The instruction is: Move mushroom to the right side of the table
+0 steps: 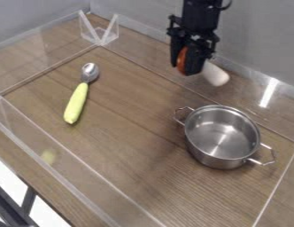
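Note:
The mushroom shows a red-orange cap between the black fingers and a stubby white stem sticking out to the lower right. My gripper points straight down at the back of the brown wood-grain table, right of centre, and is shut on the mushroom's cap. The mushroom is held in the air, clear of the tabletop. The arm hides part of the cap.
A steel pot with two handles stands at the front right, below the gripper. A yellow-handled spoon lies on the left. A clear triangular stand sits at the back left. Low clear acrylic walls border the table.

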`<state>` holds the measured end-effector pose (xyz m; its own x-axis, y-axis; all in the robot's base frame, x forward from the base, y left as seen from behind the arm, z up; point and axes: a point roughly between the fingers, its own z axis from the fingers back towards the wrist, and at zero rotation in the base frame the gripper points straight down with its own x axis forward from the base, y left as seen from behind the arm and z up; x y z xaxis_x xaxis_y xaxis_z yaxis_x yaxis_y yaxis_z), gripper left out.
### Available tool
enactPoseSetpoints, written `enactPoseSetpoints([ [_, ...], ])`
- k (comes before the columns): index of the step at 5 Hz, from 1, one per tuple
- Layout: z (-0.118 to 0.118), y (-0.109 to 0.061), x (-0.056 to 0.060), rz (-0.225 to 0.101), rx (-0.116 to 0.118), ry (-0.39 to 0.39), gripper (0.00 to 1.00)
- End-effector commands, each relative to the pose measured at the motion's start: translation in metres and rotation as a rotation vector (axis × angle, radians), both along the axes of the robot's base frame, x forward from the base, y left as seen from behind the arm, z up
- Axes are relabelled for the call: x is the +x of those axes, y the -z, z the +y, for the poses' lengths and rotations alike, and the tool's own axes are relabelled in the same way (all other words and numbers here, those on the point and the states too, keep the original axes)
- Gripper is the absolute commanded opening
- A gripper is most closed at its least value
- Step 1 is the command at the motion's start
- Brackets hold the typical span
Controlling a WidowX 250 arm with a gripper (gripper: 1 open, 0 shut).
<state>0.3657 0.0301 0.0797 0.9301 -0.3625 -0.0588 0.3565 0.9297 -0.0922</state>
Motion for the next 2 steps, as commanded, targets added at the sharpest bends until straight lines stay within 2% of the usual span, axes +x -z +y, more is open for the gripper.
enactPoseSetpoints([
  [1,-0.0117,-0.0126,0.0133,-0.058,-0.002,0.108,0.0],
  [2,-0.0101,-0.0164,0.0188,-0.054,0.002,0.08,0.0],
])
